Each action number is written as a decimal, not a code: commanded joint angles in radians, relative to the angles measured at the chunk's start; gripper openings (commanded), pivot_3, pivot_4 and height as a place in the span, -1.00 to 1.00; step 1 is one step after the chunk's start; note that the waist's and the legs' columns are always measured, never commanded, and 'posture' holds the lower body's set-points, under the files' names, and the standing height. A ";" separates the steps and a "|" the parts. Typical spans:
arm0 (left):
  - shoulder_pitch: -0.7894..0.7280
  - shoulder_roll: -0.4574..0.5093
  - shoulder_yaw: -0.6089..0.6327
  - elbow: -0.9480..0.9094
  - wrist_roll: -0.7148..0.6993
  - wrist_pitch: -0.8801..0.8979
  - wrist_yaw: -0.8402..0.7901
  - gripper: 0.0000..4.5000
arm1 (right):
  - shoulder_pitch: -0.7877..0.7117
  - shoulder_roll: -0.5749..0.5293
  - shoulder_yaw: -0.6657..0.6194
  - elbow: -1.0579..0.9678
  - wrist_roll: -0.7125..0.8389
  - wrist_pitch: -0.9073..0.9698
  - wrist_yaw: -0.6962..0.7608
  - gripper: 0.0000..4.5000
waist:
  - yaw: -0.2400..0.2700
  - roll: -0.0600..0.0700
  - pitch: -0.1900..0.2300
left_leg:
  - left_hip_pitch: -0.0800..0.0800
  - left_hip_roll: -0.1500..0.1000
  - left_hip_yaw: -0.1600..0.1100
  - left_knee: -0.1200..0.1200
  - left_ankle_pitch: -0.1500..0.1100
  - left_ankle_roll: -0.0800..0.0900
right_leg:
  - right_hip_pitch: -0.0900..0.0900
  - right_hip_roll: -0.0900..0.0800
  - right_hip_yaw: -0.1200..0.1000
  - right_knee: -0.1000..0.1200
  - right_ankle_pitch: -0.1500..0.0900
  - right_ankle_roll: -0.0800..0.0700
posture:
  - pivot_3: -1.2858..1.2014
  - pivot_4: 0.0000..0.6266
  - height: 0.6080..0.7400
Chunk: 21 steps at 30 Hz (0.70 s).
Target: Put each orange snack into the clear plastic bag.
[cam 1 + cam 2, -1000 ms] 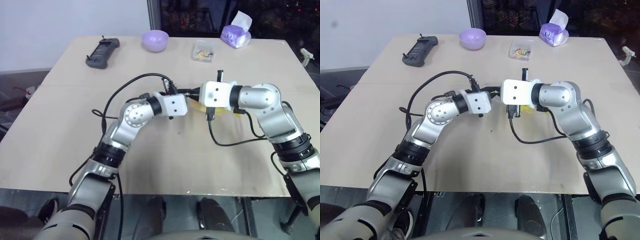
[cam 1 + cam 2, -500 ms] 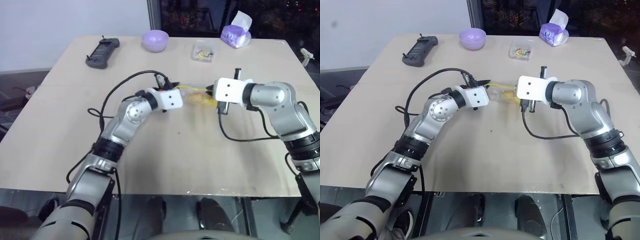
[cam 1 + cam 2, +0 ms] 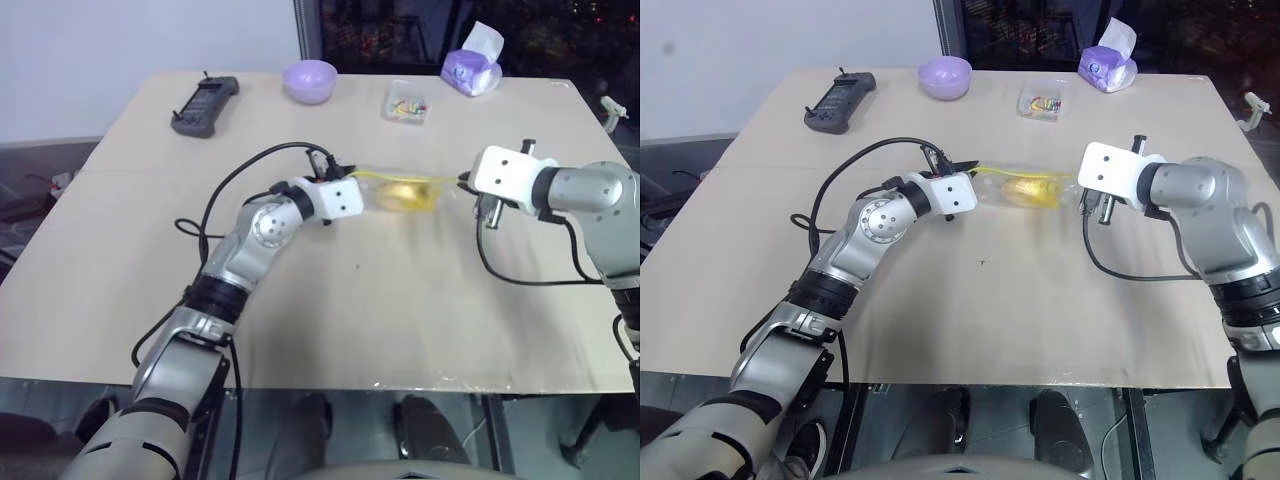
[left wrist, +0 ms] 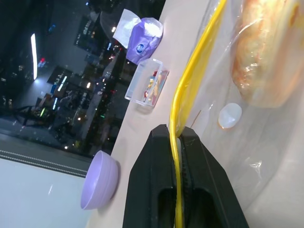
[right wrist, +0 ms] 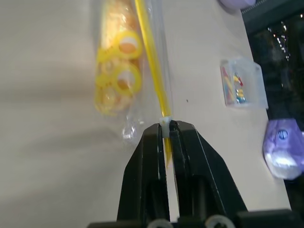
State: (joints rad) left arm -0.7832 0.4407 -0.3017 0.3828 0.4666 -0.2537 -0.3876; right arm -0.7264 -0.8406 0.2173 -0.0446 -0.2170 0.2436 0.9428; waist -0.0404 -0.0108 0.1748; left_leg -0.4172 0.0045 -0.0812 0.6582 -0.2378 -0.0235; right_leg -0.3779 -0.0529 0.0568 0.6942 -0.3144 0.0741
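The left gripper (image 4: 179,137) pinches the yellow seal strip at the left end of the clear plastic bag (image 3: 1025,190). The bag stretches left-right mid-table, the orange snack (image 3: 1026,190) inside. The right gripper (image 5: 166,127) pinches the strip's right end.

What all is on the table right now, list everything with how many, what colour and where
clear plastic bag: one, transparent with a yellow seal strip, mid-table, stretched between the two pincers
orange snack: one, orange-yellow, inside the bag
remote-style handset: one, black, far left of the table
bowl: one, lilac, far edge, left of centre
small clear box: one, clear with coloured bits, far edge, right of the bowl
tissue pack: one, purple with white tissue, far right corner
table: one, light tan
left pincer: black fingers, shut on the seal strip
right pincer: black fingers, shut on the strip's other end
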 commanded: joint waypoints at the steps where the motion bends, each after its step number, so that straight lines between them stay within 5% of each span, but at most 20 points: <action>1: -0.061 -0.011 0.051 0.023 -0.015 -0.007 0.075 -1.00 | -0.050 0.015 -0.063 0.004 -0.010 0.006 -0.073 -0.93 | 0.000 0.000 0.000 | 0.000 0.000 0.000 0.000 0.000 0.000 | 0.000 0.000 0.000 0.000 0.000 0.000 | 0.03 -0.52 1.00; 9: -0.163 -0.033 0.160 0.017 -0.071 -0.046 0.229 -1.00 | -0.141 0.070 -0.099 0.031 0.011 -0.003 -0.170 -0.93 | 0.001 -0.001 0.003 | -0.001 0.000 0.000 -0.001 0.001 -0.002 | 0.000 0.000 0.000 -0.001 0.000 0.000 | 0.03 -0.52 1.00; 21: 0.285 0.121 -0.010 -0.342 -0.221 0.102 -0.349 -1.00 | 0.276 -0.040 -0.037 -0.339 0.133 0.246 0.071 -0.93 | 0.001 0.000 0.003 | -0.001 0.001 0.001 -0.005 0.002 -0.003 | -0.001 0.000 0.000 -0.005 0.000 0.000 | 0.03 -0.52 1.00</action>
State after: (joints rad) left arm -0.4979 0.5425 -0.3291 0.1368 0.2871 -0.1937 -0.6912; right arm -0.4617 -0.8592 0.1923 -0.3131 -0.0942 0.4644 1.0000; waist -0.0393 -0.0113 0.1778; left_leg -0.4178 0.0052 -0.0810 0.6532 -0.2375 -0.0240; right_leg -0.3783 -0.0532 0.0565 0.6899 -0.3145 0.0739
